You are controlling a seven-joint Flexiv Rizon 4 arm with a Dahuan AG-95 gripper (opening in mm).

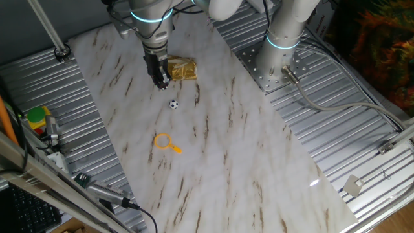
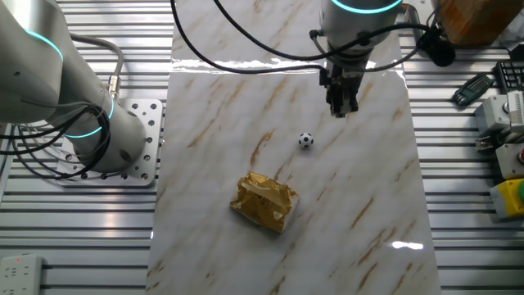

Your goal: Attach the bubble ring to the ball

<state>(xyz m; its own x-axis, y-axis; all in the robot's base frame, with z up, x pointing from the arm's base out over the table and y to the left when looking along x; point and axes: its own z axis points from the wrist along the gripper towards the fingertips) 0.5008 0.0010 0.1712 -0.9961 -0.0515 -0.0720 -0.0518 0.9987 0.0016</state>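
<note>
Three loose items lie on the white marble-patterned tabletop (image 1: pixel 259 168). Left to right in the one fixed view: the small orange-yellow plastic bubble ring (image 1: pixel 165 143), the tiny white-and-black ball (image 1: pixel 173 104), and the crumpled golden-yellow foil packet (image 1: pixel 180 68). The ring lies flat nearest the front edge, well apart from the ball; its hoop sits at upper left and its short straight handle runs toward lower right, so the long axis is a diagonal with the handle tip pointing away from the ball. The ring is out of frame in the other fixed view. The black two-finger gripper (image 1: pixel 162 81) hangs vertically just above and behind the ball, empty; the gap between the fingers (image 2: pixel 341 103) can't be read with certainty. Risks, as judgement: the ball is round and unrestrained, so any glancing contact from the fingers or the hoop would probably send it rolling across the smooth tabletop. The ring is thin and flush to the surface, so a descent slightly off the handle line could skid or flip it rather than grip it. With the hoop close to the ball in width, poor centring would push the ball aside instead of seating the hoop on it. The packet sits just behind the gripper and could be clipped.
</note>
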